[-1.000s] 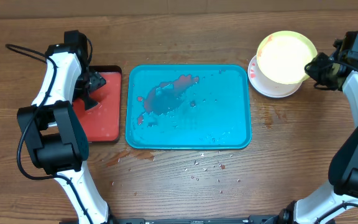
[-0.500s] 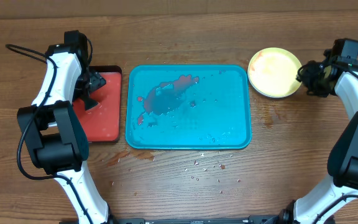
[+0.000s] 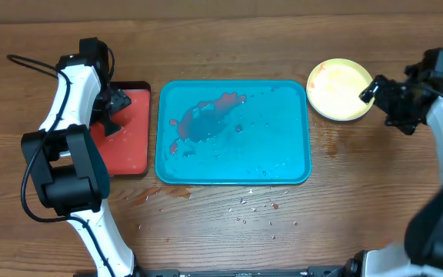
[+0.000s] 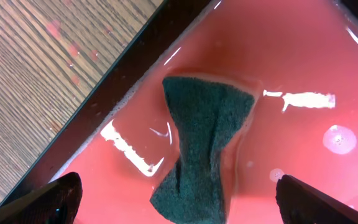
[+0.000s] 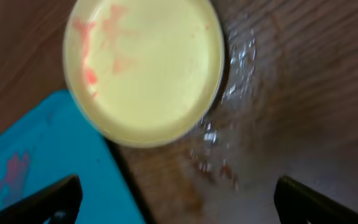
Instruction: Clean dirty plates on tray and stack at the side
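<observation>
The teal tray (image 3: 233, 165) lies mid-table, wet, with red smears (image 3: 206, 115) and only those on it. One yellow-green plate (image 3: 339, 89) rests past the tray's right far corner. It shows faint red smears at its left edge (image 5: 89, 59). My right gripper (image 3: 381, 104) hovers just right of it, open and empty (image 5: 179, 208). A white plate lies under this one. My left gripper (image 3: 112, 114) hangs open over the red tray (image 3: 129, 154), right above a dark green sponge (image 4: 207, 146) and not touching it (image 4: 179, 211).
The red dark-rimmed tray (image 4: 303, 56) holds shallow water around the sponge. Water drops and red specks (image 3: 256, 206) dot the wood in front of the teal tray. A wet patch (image 5: 229, 143) lies beside the plate.
My right gripper lowered the yellow-green plate onto the white plate, opened, and rose up off the plate. The left arm has not moved.
</observation>
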### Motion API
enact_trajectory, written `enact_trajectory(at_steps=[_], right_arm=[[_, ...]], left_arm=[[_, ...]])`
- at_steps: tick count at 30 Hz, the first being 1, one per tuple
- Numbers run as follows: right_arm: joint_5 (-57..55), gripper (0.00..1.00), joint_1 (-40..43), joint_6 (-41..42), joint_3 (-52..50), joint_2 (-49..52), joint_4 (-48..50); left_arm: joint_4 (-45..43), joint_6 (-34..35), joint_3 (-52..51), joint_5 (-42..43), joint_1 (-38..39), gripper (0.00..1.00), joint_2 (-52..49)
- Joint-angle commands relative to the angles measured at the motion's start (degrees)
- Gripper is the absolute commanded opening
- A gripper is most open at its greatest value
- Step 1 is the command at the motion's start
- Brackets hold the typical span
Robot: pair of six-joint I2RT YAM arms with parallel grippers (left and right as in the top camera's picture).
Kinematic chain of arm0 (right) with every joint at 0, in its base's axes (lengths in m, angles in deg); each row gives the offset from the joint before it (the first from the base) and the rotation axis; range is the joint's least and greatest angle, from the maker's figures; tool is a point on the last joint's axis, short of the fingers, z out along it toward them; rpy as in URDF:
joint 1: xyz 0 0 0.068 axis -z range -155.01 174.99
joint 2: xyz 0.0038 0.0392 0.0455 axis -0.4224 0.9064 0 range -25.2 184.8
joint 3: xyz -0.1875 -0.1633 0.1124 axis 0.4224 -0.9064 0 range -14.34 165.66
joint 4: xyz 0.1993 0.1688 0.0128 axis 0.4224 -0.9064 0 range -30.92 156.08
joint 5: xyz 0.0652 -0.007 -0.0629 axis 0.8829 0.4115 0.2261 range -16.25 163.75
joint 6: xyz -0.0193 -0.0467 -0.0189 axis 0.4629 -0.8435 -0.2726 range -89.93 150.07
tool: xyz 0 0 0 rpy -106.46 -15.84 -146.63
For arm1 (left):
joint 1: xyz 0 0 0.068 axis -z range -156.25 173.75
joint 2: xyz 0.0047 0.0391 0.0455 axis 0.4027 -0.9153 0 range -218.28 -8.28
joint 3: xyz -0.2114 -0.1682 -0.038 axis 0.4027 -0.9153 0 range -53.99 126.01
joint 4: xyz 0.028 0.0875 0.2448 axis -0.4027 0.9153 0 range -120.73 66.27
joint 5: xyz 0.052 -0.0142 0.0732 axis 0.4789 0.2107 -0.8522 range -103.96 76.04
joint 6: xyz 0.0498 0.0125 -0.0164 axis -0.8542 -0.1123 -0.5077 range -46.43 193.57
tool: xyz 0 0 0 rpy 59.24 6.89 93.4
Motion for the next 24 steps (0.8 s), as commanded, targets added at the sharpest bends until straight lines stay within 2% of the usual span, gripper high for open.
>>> enact_trajectory(at_steps=[1, 6, 12, 24], right_arm=[[1.0, 1.0, -3.1, -3.5, 0.1, -8.3, -4.3], [1.0, 1.0, -12.6, -4.5, 0.1, -18.0, -11.7], [0.9, 1.0, -20.9, -4.5, 0.1, -21.0, -14.1], [0.7, 1.0, -22.3, -3.2, 0.1, -21.0, -18.9]], left_arm=[[0.0, 0.0, 0.1, 0.1, 0.4, 1.0, 0.1], [0.0, 0.0, 0.1, 0.1, 0.4, 1.0, 0.1], [0.0, 0.0, 0.1, 0.1, 0.4, 1.0, 0.1], [0.0, 0.0, 0.1, 0.1, 0.4, 1.0, 0.1]])
